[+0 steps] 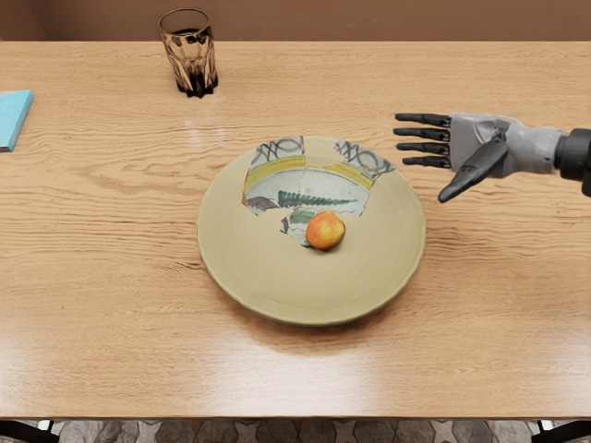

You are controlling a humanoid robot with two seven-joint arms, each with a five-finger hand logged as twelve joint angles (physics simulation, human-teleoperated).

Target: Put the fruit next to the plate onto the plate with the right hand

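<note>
Fruit on plate, right hand flat, fingers spread

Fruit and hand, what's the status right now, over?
Right hand open, empty, right of the plate. Fruit lying on the plate. Glass far back, not in the way.

Bright, even light; soft glare on table

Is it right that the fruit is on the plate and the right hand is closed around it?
No. The fruit is on the plate, but the right hand is open and holds nothing, off the plate's right rim, per the head view.
</note>
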